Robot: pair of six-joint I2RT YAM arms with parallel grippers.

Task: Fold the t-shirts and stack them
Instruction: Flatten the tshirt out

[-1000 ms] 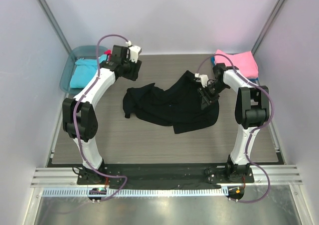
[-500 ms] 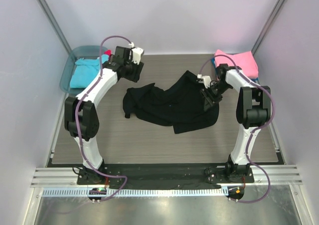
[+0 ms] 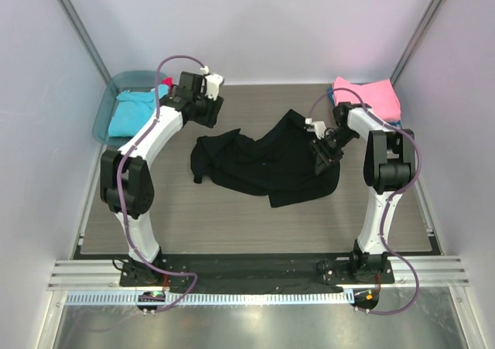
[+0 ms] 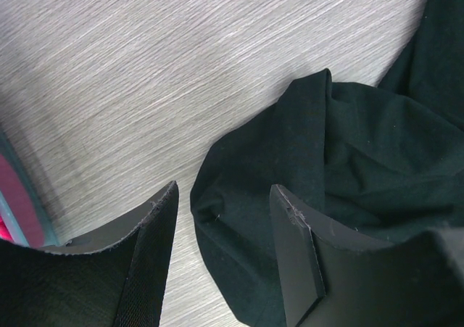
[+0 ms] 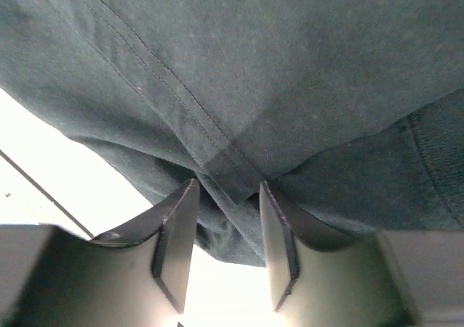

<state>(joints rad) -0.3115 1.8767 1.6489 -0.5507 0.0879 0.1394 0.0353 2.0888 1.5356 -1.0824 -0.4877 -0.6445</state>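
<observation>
A large black t-shirt [image 3: 263, 163] lies crumpled on the middle of the table. My right gripper [image 3: 321, 144] is down on its right edge. In the right wrist view its jaws [image 5: 228, 183] stand apart, open, with a seamed fold of the black cloth [image 5: 239, 88] sagging between the fingertips. My left gripper [image 3: 203, 109] hovers open beyond the shirt's left end; a rounded black fold [image 4: 239, 218] lies below the gap between its fingers [image 4: 156, 240], untouched. A pink t-shirt [image 3: 371, 95] lies folded at the back right on a blue one [image 3: 397, 122]. A turquoise t-shirt [image 3: 130, 115] and a bit of red cloth [image 3: 165, 80] sit in the tub.
The translucent teal tub [image 3: 104, 105] stands at the back left corner, its rim [image 4: 29, 218] close to my left fingers. Light walls close in the wooden table [image 3: 232, 225] on three sides. The arm bases stand on a black rail [image 3: 247, 265] at the near edge.
My right gripper has edged a little toward the near side along the shirt's right edge. The left gripper has shifted slightly right. The shirt lies as before.
</observation>
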